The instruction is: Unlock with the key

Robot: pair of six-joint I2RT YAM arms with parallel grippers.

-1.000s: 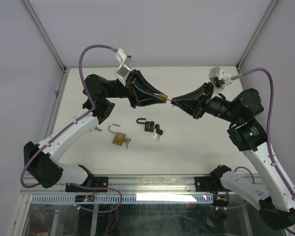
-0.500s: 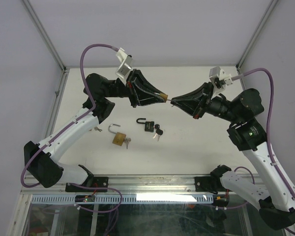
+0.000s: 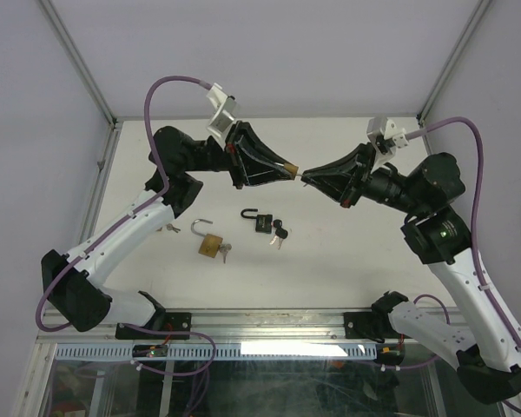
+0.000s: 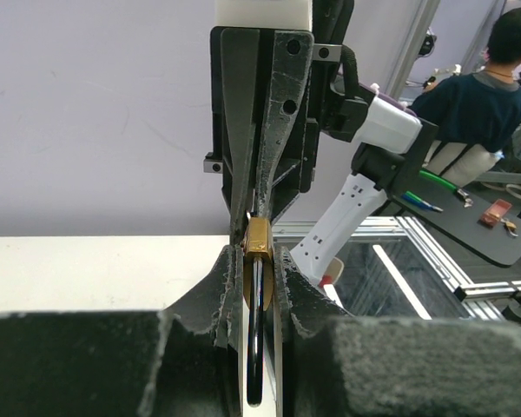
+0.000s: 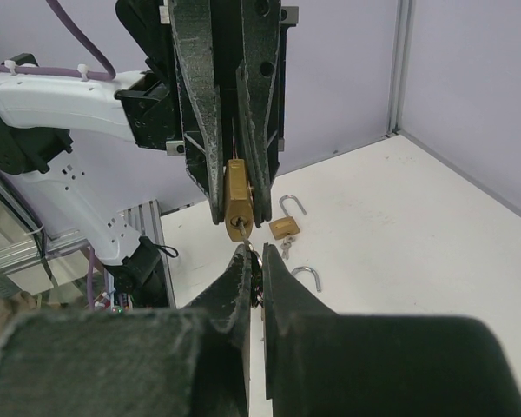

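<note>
Holding brass padlock (image 3: pixel 290 170) up in the air over the middle-far part of the table (image 3: pixel 356 261), well clear of the surface. Pinched by its flat sides in the left gripper (image 3: pixel 286 172), with the dark shackle running back between the fingers (image 4: pixel 224 287) and the keyhole end facing right. Nipping the key (image 5: pixel 242 230) in the right gripper (image 3: pixel 309 178), fingers pressed almost together on the key head. Blade meeting the keyhole end of the padlock and seemingly in the slot; cannot tell how deep. Meeting tip to tip, with arms arching in from left and right.

Down on the table, nearer than the held lock:
- Spare brass lock (image 3: pixel 210 243) lying with shackle swung open, keys just beside it on the right.
- Just right of that and a bit farther, black padlock (image 3: pixel 260 221), also with shackle open.
- Black-headed keys (image 3: pixel 279 233) touching the right side of the black one.
- Over by the left arm, small metal piece (image 3: pixel 172 228), too small to identify.

In the left wrist view, seated person (image 4: pixel 495 95) in the background at the right, outside the cell, facing away.
</note>
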